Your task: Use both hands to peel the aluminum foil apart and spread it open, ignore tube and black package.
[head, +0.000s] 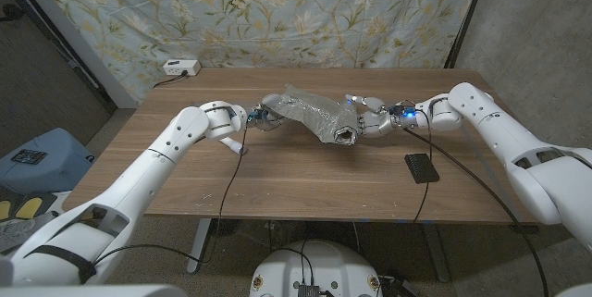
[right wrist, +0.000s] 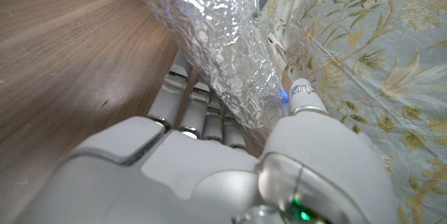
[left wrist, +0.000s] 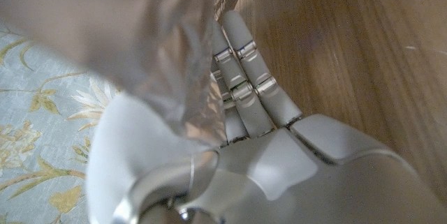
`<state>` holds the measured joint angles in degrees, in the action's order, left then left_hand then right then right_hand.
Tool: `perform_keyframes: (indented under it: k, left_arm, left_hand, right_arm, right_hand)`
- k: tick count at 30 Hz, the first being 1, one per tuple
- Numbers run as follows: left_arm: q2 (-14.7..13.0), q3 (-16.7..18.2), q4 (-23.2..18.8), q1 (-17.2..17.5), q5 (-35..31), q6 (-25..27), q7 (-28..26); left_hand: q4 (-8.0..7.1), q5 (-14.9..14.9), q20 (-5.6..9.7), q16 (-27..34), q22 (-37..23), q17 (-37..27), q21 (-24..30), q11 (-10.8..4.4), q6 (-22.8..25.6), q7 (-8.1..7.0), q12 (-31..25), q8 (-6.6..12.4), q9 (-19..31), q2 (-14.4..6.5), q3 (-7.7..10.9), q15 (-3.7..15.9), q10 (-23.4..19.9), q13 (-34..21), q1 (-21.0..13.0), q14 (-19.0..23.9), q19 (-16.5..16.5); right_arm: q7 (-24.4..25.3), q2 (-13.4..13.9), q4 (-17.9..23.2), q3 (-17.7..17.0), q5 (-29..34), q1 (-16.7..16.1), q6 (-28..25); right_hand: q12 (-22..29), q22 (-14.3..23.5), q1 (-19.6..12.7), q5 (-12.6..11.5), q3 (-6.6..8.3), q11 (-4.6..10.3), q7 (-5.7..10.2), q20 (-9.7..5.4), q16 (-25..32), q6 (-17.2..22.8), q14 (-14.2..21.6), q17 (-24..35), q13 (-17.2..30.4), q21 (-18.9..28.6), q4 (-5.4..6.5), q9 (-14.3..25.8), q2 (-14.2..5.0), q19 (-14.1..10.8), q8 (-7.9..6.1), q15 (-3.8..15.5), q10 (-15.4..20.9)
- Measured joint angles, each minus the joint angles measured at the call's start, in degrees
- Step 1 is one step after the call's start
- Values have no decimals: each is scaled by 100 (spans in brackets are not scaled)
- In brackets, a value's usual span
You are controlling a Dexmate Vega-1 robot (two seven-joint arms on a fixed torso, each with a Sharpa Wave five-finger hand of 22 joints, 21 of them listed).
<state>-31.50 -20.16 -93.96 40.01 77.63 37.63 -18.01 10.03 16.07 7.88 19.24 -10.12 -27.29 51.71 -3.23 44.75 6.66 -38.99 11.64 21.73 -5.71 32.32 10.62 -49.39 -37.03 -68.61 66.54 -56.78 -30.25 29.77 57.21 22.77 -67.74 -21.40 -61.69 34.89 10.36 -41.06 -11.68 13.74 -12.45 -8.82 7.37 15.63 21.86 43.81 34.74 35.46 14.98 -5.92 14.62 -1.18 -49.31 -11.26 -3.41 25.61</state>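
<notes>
A crumpled sheet of aluminum foil (head: pixel 310 112) hangs stretched above the middle of the wooden table (head: pixel 305 181), with a hand at each end. My left hand (head: pixel 262 117) grips its left end. In the left wrist view the foil (left wrist: pixel 160 49) passes, blurred, between the thumb and the fingers (left wrist: pixel 246 77). My right hand (head: pixel 367 117) is part open at the right end, where the foil folds into a dark opening. The right wrist view has the shiny wrinkled foil (right wrist: pixel 220 42) between the open thumb and fingers (right wrist: pixel 195 109).
A black package (head: pixel 422 167) lies on the table's right side, near the front. A small white tube (head: pixel 238 147) lies below my left hand. A white power strip (head: pixel 180 67) sits at the back left corner. A floral cloth (head: pixel 277 10) hangs behind the table.
</notes>
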Motion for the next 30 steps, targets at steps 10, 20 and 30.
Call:
perform_keyframes:
  k: [10,20,30]
  left_arm:
    - [-156,56,-226,71,5,-3,-32]
    - [-302,149,-416,192,125,-3,-118]
    - [-474,236,-643,325,260,-3,-257]
  left_hand:
    - [0,0,0,0,-1,3,22,-7,1,-1,4,0,-1,0,0,0,7,29,0,0,0]
    - [0,0,0,1,-1,-20,52,-7,10,-10,7,0,-1,0,0,0,7,27,0,0,0]
    - [0,0,10,2,-1,-21,65,-7,11,-11,-2,-22,-2,0,0,11,7,26,0,12,51]
  right_arm:
    - [-63,31,81,-88,-46,-92,111]
    - [-31,69,161,-159,-128,-171,153]
    - [-40,76,163,-182,-158,-179,233]
  right_hand:
    - [-17,1,0,0,-16,8,0,0,-39,0,-1,21,28,-39,-16,-27,0,0,0,-1,-8]
    - [-17,1,-1,0,-16,9,-6,-33,-44,-6,-10,21,28,-40,-16,-26,0,-32,0,-9,-8]
    - [-17,0,29,0,-47,10,14,-32,-58,14,-11,17,27,-64,-48,-53,-30,-31,0,-10,-8]
